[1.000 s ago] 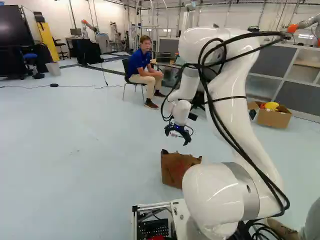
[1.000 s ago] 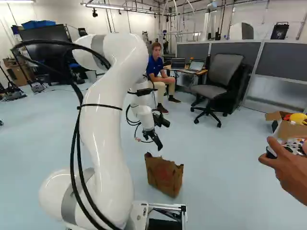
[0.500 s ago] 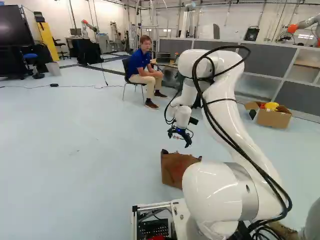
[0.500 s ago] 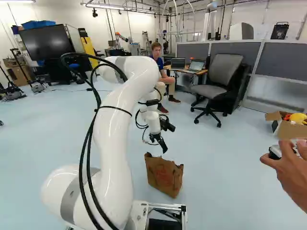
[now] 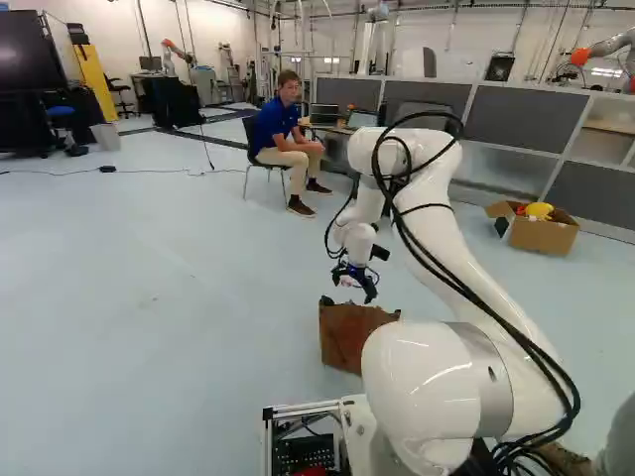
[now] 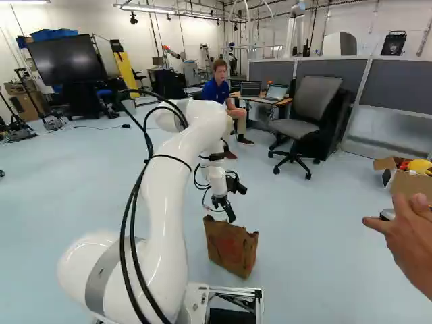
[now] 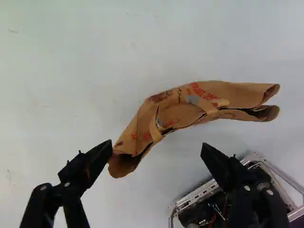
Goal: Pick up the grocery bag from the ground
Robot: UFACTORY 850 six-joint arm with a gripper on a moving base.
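Note:
My gripper (image 5: 355,282) hangs just above the brown paper grocery bag (image 5: 347,335) in the left base view; the right base view shows the bag (image 6: 231,247) upright on the floor, a little crumpled. Seen from the wrist, the gripper (image 7: 156,145) has its two fingers spread wide with nothing held. Ahead of them lies the top of the bag (image 7: 142,124), folded narrow, with paper handles along its rim. One end of the bag reaches close to one fingertip; whether they touch I cannot tell.
The base's metal frame (image 7: 194,194) shows beside one finger. A cardboard box (image 5: 544,234) with colourful things stands on the floor farther off. An office chair (image 6: 300,121) is by the partitions. A person's hand (image 6: 405,236) is at the right base view's right edge. Another robot (image 5: 177,52) stands far back.
The arm has folded lower and forward, bringing the open gripper down closer to the bag's top. The bag and the base have stayed put.

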